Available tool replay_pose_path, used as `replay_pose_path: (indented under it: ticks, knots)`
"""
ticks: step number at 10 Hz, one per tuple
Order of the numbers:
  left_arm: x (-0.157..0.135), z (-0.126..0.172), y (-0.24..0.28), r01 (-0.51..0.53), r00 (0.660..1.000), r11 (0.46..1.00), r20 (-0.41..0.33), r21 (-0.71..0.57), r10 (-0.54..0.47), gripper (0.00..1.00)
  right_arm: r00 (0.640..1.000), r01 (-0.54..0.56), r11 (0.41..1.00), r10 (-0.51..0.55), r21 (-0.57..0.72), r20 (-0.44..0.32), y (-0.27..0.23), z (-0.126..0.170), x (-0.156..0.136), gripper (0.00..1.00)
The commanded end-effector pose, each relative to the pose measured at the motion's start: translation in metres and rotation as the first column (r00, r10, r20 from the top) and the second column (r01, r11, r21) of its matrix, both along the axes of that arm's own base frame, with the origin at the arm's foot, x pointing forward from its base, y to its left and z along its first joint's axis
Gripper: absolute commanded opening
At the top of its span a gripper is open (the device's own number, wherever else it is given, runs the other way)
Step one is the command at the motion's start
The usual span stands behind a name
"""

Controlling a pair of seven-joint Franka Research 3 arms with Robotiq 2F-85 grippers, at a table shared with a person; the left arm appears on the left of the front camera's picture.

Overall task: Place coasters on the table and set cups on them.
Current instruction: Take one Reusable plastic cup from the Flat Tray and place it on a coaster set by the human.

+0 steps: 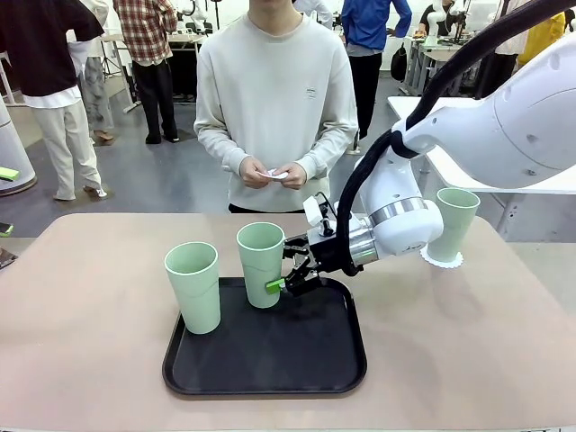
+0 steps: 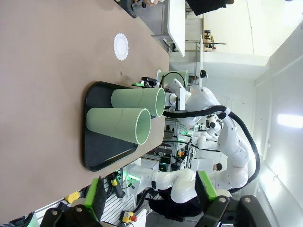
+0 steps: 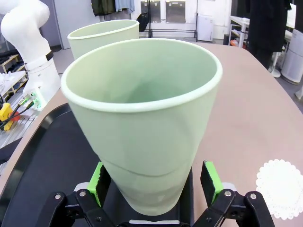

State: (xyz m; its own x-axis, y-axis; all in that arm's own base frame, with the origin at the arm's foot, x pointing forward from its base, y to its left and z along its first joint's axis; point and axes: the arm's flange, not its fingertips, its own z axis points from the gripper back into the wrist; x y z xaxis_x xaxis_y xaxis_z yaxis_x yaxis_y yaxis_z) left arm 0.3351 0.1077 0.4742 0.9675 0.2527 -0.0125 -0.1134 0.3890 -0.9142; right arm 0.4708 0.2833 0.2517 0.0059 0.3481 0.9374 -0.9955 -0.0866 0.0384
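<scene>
Two mint-green cups [image 1: 192, 288] [image 1: 261, 261] stand on a black tray [image 1: 270, 364]. My right gripper [image 1: 286, 270] is open, one finger on each side of the lower part of the right-hand cup [image 3: 142, 118], with a small gap at one green pad [image 3: 210, 179]. The other cup [image 3: 104, 35] stands to its left. A third cup [image 1: 454, 223] stands on a coaster [image 1: 441, 260] on the beige table [image 1: 468, 342] at the far right. A bare coaster [image 3: 281, 189] [image 2: 120, 46] lies on the table beside the tray. My left gripper [image 2: 150, 194] is open and holds nothing, away from the tray.
A person stands at the far side of the table and holds a white coaster [image 1: 277, 174] in both hands. The right arm [image 1: 504, 126] reaches over the table's right half. A white table [image 1: 558, 184] stands behind on the right.
</scene>
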Motion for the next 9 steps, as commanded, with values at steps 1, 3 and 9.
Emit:
replay_pose_path:
  ticks: [1,3,9]
  knots:
    - [0.001,0.001,-0.001,0.006,1.0,1.0,0.021,-0.017,-0.006,1.0,0.999,0.013,1.0,-0.013,0.011,-0.034,0.012,-0.005,0.01,1.0]
    - [0.001,0.001,-0.001,0.006,1.0,1.0,0.021,-0.017,-0.006,1.0,0.999,0.005,1.0,-0.004,0.01,-0.046,0.017,-0.007,0.01,1.0]
    - [0.001,0.001,-0.001,0.006,1.0,1.0,0.021,-0.017,-0.006,1.0,0.996,-0.045,0.999,0.047,0.031,-0.07,0.027,-0.008,0.009,1.0]
